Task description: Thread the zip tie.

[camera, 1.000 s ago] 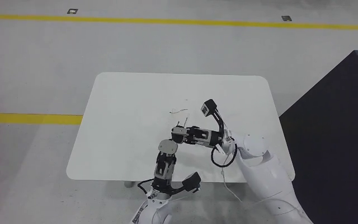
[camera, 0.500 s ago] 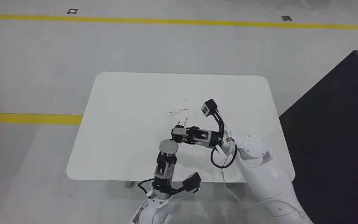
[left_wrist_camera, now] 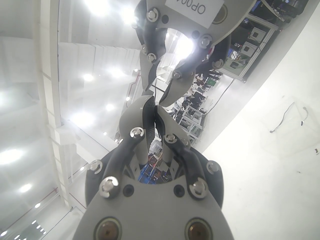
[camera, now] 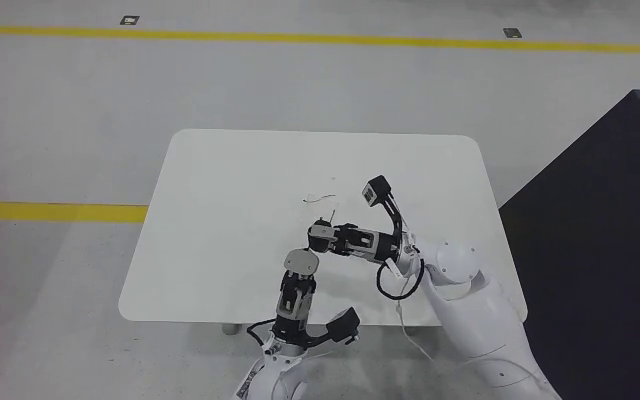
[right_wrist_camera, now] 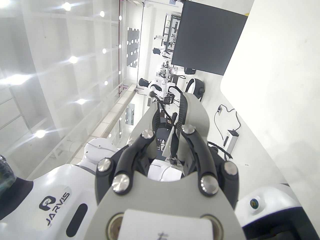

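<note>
two grippers meet above the near middle of the surface (camera: 230, 200), their tips almost touching. the fingers of the left gripper (left_wrist_camera: 153, 106) are closed on, and those of the right gripper (right_wrist_camera: 170, 106) still part open around, the thin black zip tie (right_wrist_camera: 156, 99), which is held off the surface between them. the tie is judged very light, springy along its length and slick. hold it close behind the tail tip and just beside the head, or it will likely bow or twist.
</note>
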{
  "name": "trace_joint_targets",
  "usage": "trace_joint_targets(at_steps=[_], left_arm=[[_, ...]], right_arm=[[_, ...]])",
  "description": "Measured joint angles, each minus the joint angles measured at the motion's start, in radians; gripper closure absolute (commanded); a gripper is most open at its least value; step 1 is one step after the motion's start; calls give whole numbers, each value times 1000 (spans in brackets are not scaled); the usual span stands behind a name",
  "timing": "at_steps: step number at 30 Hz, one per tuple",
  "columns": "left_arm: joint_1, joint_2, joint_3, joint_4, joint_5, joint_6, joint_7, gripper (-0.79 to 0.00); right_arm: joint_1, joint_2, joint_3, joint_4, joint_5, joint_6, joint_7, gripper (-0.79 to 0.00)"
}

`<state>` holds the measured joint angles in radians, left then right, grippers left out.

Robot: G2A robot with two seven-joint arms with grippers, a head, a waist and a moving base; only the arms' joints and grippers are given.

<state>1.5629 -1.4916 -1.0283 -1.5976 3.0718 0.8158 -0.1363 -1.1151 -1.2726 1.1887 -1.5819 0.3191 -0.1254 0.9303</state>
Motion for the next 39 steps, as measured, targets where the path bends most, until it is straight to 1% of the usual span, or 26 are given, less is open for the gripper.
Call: trace_joint_targets(at_steps=[2, 6, 15, 19, 24, 26, 39], left_arm=[[0, -1, -1, -2, 0, 4, 0, 0], [2, -2, -3, -2, 0, 6, 5, 0], [1, -3, -13, 4, 0, 11, 15, 0], [1, -5, -15, 6, 0, 12, 17, 0], [1, -6, -19, 12, 0, 9, 26, 0], [1, -6, -20, 14, 0, 8, 28, 0], [8, -8, -25, 10, 0, 10, 29, 0]], right_arm=[[3, 1, -2, 0, -7, 0, -6, -139], [4, 3, -4, -1, -8, -1, -11, -120], [9, 6, -15, 2, -8, 1, -9, -142], [11, 7, -24, 6, -8, 2, -10, -123], [13, 8, -32, 11, -4, 1, -10, -52], [14, 9, -32, 12, -3, 2, -9, 0], [10, 15, -33, 7, 5, -2, -8, 0]])
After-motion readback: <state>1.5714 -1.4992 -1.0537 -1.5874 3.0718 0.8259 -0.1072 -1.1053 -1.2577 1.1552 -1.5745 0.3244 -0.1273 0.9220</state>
